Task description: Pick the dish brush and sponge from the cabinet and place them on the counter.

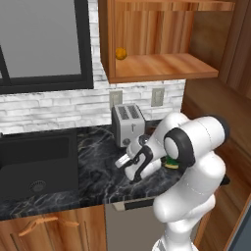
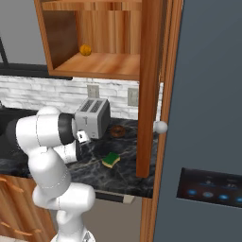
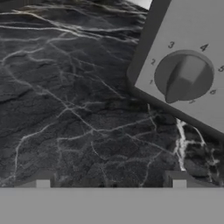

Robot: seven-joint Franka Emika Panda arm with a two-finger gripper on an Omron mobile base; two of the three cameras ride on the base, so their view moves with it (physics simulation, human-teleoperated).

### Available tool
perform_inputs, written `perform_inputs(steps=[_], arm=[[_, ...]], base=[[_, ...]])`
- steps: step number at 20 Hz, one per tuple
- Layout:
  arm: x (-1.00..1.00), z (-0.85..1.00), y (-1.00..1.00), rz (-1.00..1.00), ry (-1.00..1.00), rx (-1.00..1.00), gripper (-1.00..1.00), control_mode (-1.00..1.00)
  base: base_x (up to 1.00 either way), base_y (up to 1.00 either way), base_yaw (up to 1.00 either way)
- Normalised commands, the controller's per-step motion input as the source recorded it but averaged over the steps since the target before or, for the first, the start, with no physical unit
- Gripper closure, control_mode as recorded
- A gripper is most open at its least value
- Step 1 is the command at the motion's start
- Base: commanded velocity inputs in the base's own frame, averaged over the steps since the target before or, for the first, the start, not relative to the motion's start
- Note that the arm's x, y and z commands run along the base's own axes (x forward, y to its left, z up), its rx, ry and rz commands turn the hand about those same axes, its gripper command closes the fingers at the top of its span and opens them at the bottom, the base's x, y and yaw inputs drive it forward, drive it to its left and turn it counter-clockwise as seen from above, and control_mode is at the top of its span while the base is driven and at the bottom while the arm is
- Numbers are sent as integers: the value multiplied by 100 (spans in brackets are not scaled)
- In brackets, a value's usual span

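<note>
The gripper (image 3: 111, 181) hangs low over the black marble bench (image 3: 65, 109) beside the toaster (image 2: 93, 117), its jaws spread wide around nothing, while the sponge (image 2: 111, 159) lies flat on the bench near its front edge, below the open cabinet (image 2: 101, 64).

Two cameras look down from behind the arm, left and right. Both see the toaster (image 1: 128, 125) and the counter (image 1: 98, 166). The hand camera looks close at the counter.

White rounded arm (image 1: 196, 162), dark joint rings, small dark fingers (image 3: 43, 180).
</note>
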Motion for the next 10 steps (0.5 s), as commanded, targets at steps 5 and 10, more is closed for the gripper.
perform_inputs(steps=[5, 10], arm=[[-12, 36, -5, 0, -1, 1, -100, -100], [-17, 53, -14, 0, -1, 6, -100, -100]], base=[[0, 0, 0], [0, 0, 0]])
